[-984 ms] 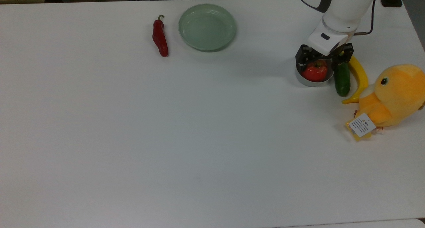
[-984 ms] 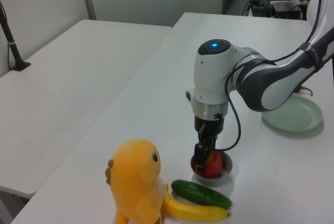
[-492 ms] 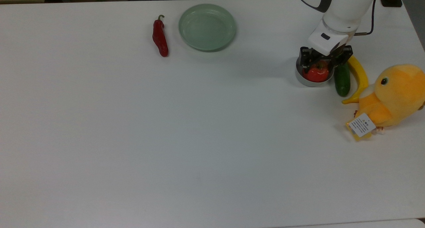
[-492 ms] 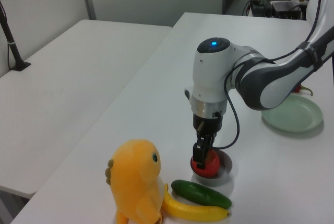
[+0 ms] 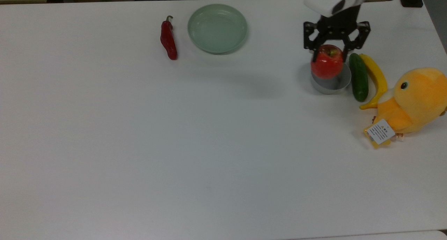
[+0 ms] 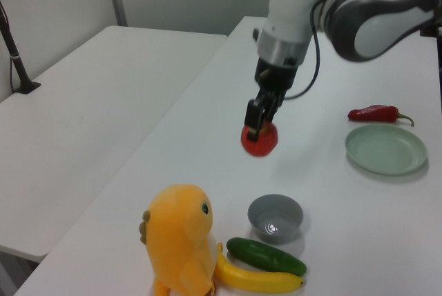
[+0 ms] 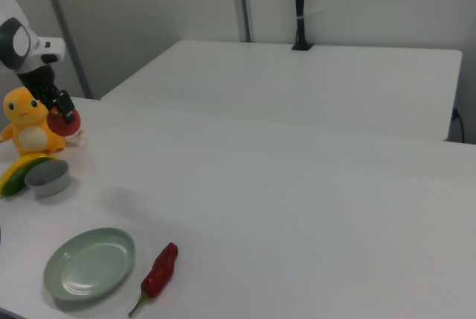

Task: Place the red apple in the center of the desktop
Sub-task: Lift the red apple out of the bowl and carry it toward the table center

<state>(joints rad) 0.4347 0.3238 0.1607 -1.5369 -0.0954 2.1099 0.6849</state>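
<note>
Gripper: black two-finger claw pinching the round glossy red apple, raised clear for carrying.
Below: empty grey metal bowl.
Farther: bare middle of white matte desktop, apparent drop spot.

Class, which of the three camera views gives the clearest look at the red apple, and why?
The top view: the red apple appears large there, stem dimple visible, gripped by the hand above the grey bowl. The left view shows it smaller, lifted clear of the bowl. The right view shows it tiny, in front of the plush toy.
</note>
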